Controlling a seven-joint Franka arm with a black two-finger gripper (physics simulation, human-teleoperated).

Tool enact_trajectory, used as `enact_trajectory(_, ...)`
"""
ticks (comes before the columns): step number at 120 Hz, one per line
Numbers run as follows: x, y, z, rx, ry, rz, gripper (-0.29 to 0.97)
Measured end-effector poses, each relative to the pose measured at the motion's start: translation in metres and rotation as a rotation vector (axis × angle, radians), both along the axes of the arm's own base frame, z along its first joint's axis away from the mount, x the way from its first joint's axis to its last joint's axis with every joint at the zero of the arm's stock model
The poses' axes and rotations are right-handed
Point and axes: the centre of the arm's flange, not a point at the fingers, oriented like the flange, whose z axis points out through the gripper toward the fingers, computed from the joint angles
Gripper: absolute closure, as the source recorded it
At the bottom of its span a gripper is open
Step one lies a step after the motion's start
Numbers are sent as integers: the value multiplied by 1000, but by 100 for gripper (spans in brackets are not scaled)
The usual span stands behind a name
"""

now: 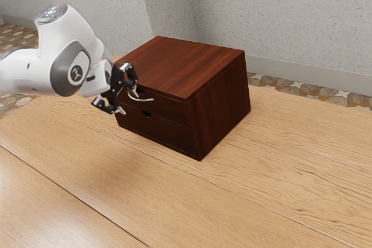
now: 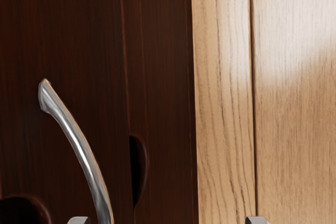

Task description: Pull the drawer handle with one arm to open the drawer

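Note:
A dark wooden cabinet (image 1: 186, 68) with two drawers stands on the table. A curved silver handle (image 1: 141, 97) sticks out from the upper drawer front (image 1: 165, 107). My black gripper (image 1: 127, 95) is at that front, open, one finger above the handle's end and the other below it. In the wrist view the handle (image 2: 73, 140) runs down beside one fingertip (image 2: 79, 220), while the other fingertip (image 2: 256, 220) is far off over the table. Neither finger visibly presses on the handle. The upper drawer front looks level with the lower one (image 1: 157, 129).
The lower drawer has a small dark notch (image 2: 138, 169) at its top edge. The light wooden table (image 1: 261, 190) stretches wide in front of and beside the cabinet. Grey walls and a pebbled floor strip (image 1: 314, 91) lie behind.

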Motion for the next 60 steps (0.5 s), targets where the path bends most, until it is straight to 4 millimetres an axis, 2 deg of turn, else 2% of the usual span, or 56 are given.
enact_trajectory(30,-1,2,-5,-3,-2,10,37)
enact_trajectory(60,-2,2,-5,-4,-7,14,49)
